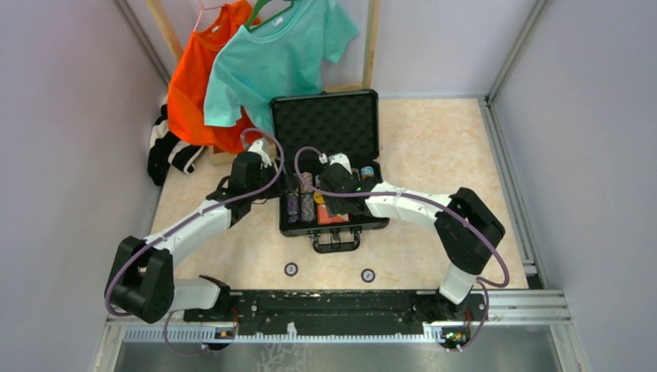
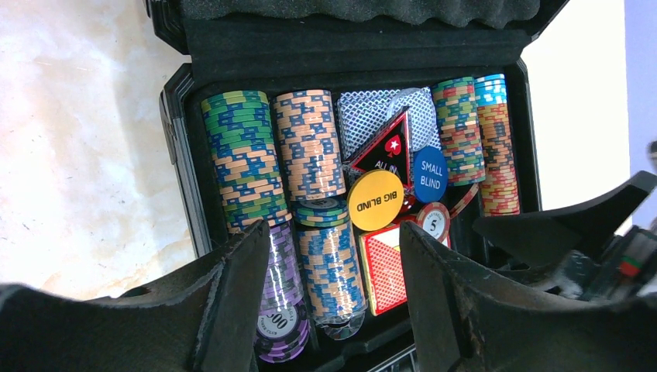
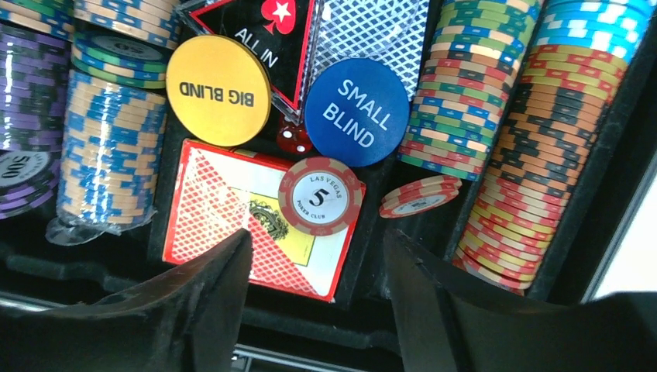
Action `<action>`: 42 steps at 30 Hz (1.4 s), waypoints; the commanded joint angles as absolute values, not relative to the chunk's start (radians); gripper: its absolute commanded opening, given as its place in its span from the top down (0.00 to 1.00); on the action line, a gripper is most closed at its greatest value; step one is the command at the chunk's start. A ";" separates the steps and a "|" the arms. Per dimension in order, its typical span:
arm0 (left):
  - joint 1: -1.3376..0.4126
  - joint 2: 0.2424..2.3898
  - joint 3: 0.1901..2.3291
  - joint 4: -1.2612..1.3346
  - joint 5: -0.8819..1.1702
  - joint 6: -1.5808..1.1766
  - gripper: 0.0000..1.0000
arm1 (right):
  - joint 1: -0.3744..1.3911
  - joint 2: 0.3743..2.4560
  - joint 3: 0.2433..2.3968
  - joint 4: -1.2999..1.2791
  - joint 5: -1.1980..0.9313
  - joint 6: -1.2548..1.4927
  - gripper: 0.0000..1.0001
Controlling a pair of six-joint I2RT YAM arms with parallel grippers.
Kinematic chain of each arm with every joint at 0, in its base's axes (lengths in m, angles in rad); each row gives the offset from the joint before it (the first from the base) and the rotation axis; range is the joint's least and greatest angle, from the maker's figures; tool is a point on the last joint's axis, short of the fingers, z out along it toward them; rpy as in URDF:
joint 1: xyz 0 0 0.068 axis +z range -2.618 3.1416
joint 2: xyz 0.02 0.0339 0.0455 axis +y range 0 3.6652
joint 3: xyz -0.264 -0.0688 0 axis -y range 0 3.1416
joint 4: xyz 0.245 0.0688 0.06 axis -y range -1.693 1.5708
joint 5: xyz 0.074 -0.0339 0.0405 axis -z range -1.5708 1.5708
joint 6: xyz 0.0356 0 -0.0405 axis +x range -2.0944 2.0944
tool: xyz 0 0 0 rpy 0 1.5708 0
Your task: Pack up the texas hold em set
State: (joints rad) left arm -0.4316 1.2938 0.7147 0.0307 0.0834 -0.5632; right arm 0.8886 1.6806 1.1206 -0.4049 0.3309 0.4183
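Observation:
The black briefcase [image 1: 293, 225] lies open mid-table, its foam lid [image 1: 325, 124] upright at the back. Inside are rolls of multicoloured chips [image 2: 310, 143], a red card box [image 3: 225, 209] with a "5" chip [image 3: 321, 195] on it, a yellow BIG BLIND button [image 3: 218, 91], a blue SMALL BLIND button [image 3: 356, 112] and red dice [image 3: 293, 139]. My left gripper [image 2: 333, 302] is open and empty over the case's left chip rows. My right gripper [image 3: 318, 287] is open and empty just above the card box's near edge.
Two small round pieces [image 1: 291, 269] [image 1: 368, 274] lie on the table in front of the case handle [image 1: 336, 240]. An orange shirt [image 1: 194, 85] and a teal shirt [image 1: 271, 54] hang at the back left. A black-and-white garment [image 1: 166, 147] lies at the left wall.

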 commanded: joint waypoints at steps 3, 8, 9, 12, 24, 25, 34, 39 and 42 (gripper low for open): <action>-0.437 1.279 0.713 0.062 0.089 -0.548 0.32 | 0.899 1.755 1.199 -0.389 0.343 0.395 0.30; -0.437 1.281 0.713 0.062 0.088 -0.547 0.31 | 0.899 1.778 1.214 -0.382 0.345 0.393 0.30; -0.437 1.281 0.713 0.062 0.088 -0.546 0.31 | 0.898 1.780 1.215 -0.381 0.346 0.393 0.31; -0.438 1.284 0.713 0.063 0.090 -0.545 0.31 | 0.893 1.782 1.216 -0.379 0.352 0.397 0.33; -0.437 1.292 0.715 0.065 0.097 -0.543 0.31 | 0.876 1.799 1.216 -0.368 0.339 0.405 0.44; -0.438 1.294 0.715 0.066 0.098 -0.542 0.31 | 0.876 1.799 1.216 -0.369 0.339 0.405 0.46; -0.439 1.295 0.716 0.065 0.103 -0.541 0.30 | 0.876 1.797 1.212 -0.383 0.356 0.400 0.57; -0.440 1.293 0.716 0.065 0.104 -0.540 0.30 | 0.877 1.791 1.209 -0.386 0.356 0.400 0.61; -0.439 1.295 0.716 0.065 0.105 -0.541 0.30 | 0.877 1.780 1.210 -0.387 0.356 0.400 0.64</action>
